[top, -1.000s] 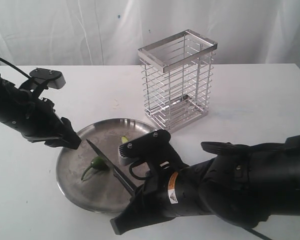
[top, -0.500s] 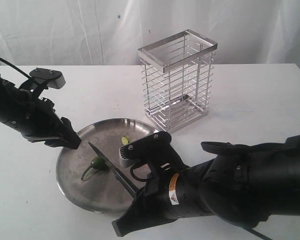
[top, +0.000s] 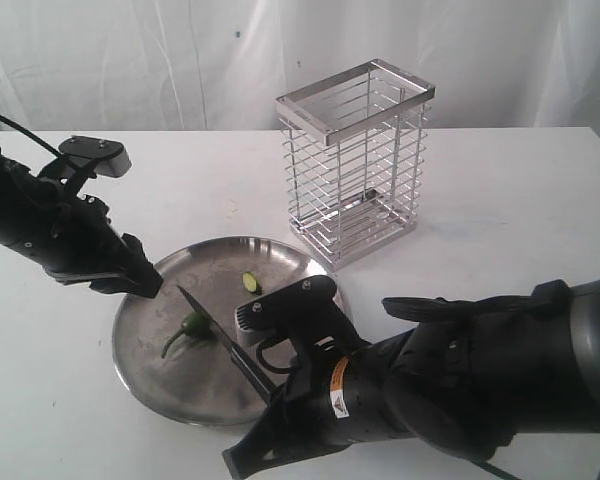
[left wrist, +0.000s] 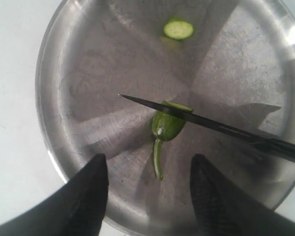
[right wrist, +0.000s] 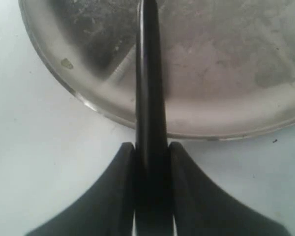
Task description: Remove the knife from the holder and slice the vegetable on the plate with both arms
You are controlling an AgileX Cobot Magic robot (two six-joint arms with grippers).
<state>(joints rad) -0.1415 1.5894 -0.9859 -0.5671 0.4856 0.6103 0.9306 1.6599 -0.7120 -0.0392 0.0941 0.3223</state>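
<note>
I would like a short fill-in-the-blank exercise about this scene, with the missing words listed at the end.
The right gripper is shut on the ____.
Its blade lies across the green ____ on the plate.
The fingers of the left gripper stand ____, holding nothing.
Missing words: knife, chilli, open.

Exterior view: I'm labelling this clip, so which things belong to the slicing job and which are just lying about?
Job: slim black knife in the right gripper; small green chilli pepper; its cut green slice; round steel plate; open left gripper; tall chrome wire holder.
Lying about: white table; white curtain behind.
</note>
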